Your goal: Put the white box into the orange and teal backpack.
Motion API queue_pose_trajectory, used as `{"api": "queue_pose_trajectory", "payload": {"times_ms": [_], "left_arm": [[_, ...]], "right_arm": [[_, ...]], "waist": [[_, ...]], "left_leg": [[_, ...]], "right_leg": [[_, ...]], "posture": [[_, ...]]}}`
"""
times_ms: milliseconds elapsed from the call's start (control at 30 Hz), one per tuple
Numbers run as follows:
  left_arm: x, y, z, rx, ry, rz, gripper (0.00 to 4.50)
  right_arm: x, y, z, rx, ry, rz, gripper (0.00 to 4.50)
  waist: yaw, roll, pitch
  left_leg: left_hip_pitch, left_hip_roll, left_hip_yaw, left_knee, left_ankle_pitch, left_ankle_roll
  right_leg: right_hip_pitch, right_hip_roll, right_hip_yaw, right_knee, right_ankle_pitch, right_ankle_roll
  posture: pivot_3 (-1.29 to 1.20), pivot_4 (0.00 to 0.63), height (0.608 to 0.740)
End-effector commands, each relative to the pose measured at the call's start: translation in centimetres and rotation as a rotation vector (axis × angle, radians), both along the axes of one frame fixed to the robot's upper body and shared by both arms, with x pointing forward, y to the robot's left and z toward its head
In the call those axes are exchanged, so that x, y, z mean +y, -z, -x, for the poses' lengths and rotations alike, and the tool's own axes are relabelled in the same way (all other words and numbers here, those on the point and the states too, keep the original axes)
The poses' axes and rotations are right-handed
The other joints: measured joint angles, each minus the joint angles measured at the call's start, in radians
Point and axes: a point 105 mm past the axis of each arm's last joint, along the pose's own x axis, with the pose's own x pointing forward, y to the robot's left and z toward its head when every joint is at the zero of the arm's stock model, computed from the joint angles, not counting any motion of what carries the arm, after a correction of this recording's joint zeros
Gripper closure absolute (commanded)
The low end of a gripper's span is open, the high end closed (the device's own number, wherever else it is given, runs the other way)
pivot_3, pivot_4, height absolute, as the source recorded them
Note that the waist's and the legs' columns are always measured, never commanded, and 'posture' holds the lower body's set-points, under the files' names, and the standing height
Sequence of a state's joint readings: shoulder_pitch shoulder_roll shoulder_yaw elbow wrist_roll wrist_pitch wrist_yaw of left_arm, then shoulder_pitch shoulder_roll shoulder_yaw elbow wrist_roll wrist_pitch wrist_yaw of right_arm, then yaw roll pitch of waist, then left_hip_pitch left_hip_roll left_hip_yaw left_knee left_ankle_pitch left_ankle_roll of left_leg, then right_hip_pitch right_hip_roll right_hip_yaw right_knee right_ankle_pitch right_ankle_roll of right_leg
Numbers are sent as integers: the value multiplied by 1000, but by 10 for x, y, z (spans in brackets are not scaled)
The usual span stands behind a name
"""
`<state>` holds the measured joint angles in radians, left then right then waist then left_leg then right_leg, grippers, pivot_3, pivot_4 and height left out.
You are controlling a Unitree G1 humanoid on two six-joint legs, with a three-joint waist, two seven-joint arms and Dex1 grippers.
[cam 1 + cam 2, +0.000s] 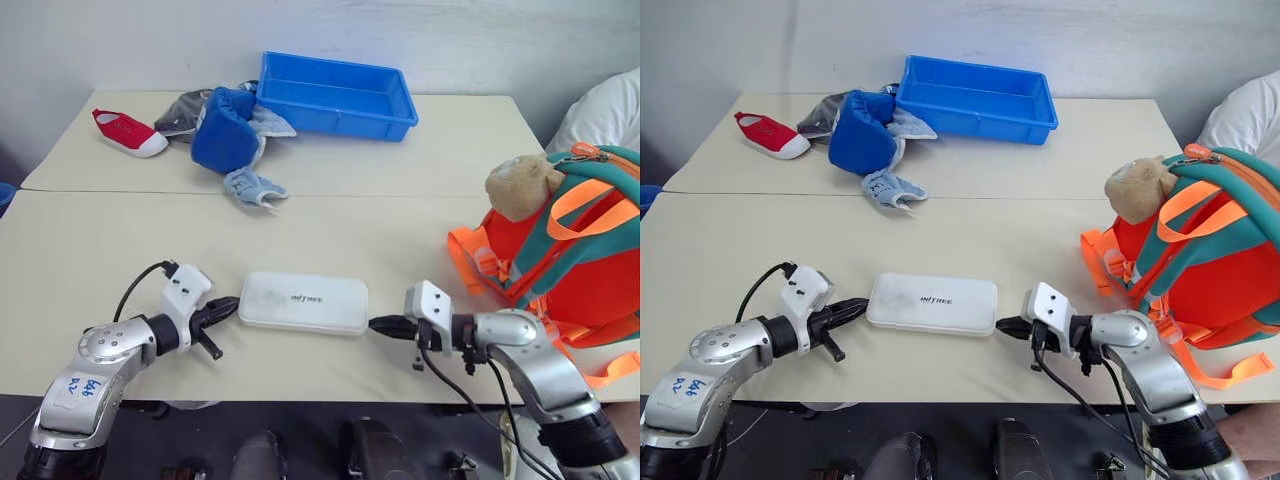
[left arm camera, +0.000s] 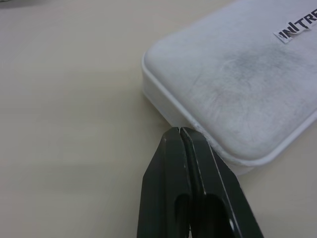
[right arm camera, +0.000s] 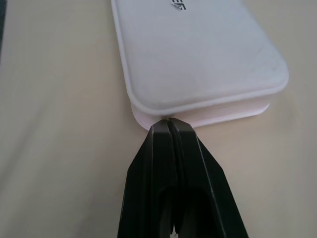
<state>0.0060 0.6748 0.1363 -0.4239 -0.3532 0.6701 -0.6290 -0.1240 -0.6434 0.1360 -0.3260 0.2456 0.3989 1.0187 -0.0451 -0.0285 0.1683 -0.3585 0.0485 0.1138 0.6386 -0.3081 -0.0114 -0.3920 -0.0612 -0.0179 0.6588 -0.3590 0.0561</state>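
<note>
The white box (image 1: 304, 302) lies flat, lettering up, on the near table (image 1: 90, 270), its long axis running left to right between the two arms. The left gripper (image 1: 232, 306) and right gripper (image 1: 376, 323), fingers pressed shut and empty, meet its opposite short ends. The orange and teal backpack (image 1: 570, 250) stands upright at the right, well apart from the box.

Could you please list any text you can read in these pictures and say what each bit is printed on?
"INITRE", cut off at the picture's edge: small dark lettering on top of the white box; the rest cannot be read.
Blue handwriting on a white sticker on the left forearm: too unclear to read.
Nothing readable on the orange and teal backpack or the blue tray.
</note>
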Motion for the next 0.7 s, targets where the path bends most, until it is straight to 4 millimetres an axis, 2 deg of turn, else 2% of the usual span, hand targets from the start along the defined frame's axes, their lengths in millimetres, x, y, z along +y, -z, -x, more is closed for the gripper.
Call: {"api": "queue_pose_trajectory", "payload": {"times_ms": [33, 100, 133, 200, 233, 300, 333, 400, 467, 567, 600, 700], "left_arm": [[-16, -4, 10, 7, 94, 38, 4464], [-10, -3, 11, 58, 68, 79, 4464], [-6, -3, 12, 86, 56, 99, 4291], [3, -3, 15, 174, 52, 132, 3805], [17, 1, 12, 304, -17, 176, 3589], [32, 2, 13, 485, -93, 243, 2997], [34, -1, 13, 570, -88, 279, 2711], [36, -18, 1, 646, -72, 373, 2144], [36, -28, -13, 696, -86, 443, 1522], [25, -16, -23, 909, -133, 427, 646], [16, -14, -26, 957, -109, 426, 383], [-9, -10, -28, 1054, -19, 450, 383]], "right_arm": [[-2, -17, 6, -54, -3, -18, 4486], [-12, -17, 7, -51, 26, 9, 4486], [-16, -18, 7, -50, 35, 18, 4500], [-23, -19, 8, -56, 50, 44, 4500], [-27, -19, 8, -59, 58, 57, 4500], [-30, -19, 9, -58, 67, 68, 4500], [-31, -20, 9, -59, 69, 70, 4500], [-35, -20, 8, -64, 74, 78, 4500], [-35, -20, 8, -66, 73, 81, 4500], [-33, -20, 6, -69, 64, 72, 4500], [-31, -20, 4, -74, 59, 72, 4500], [-27, -18, -2, -88, 46, 77, 4500]], "waist": [[2, 0, 0], [7, 0, 0], [9, 0, 0], [12, 0, 0], [14, 0, 0], [16, -1, 0], [17, -1, 0], [19, -1, 0], [19, -1, 1], [20, -1, 1], [19, -1, 1], [18, 0, 0]], "left_leg": [[0, 0, 0, 0, 0, 0], [0, 0, 0, 0, -1, 2], [0, 0, 0, 0, -2, 3], [0, 0, -1, 0, -2, 3], [0, 0, -1, 0, -2, 3], [0, 0, -2, 0, -1, 3], [0, 0, -2, 0, -1, 3], [1, -1, -4, 0, -1, 3], [0, -1, -4, 1, -1, 3], [-2, -1, -4, 5, 0, 0], [-4, -1, -4, 8, 0, 0], [-7, -2, -4, 11, -1, 1]], "right_leg": [[0, 0, 0, 0, 0, 0], [0, 0, 0, 0, 0, 0], [0, 0, 0, 0, 0, 0], [0, 0, 0, 0, 0, 0], [0, 0, 0, 0, 0, 0], [0, 0, -1, 1, 0, 0], [0, 0, -2, 1, 0, 0], [1, 0, -2, 2, 0, -1], [1, 0, -3, 2, 0, 0], [1, 0, -4, 1, 0, 0], [0, 0, -4, 2, 0, 0], [-1, 0, -3, 2, 1, 1]], "posture": [[0, 150, 740], [0, 150, 740], [0, 150, 740], [0, 150, 740], [0, 150, 740], [0, 150, 740], [0, 150, 740], [0, 150, 740], [0, 150, 740], [0, 150, 740], [0, 150, 740], [0, 150, 740]]}}
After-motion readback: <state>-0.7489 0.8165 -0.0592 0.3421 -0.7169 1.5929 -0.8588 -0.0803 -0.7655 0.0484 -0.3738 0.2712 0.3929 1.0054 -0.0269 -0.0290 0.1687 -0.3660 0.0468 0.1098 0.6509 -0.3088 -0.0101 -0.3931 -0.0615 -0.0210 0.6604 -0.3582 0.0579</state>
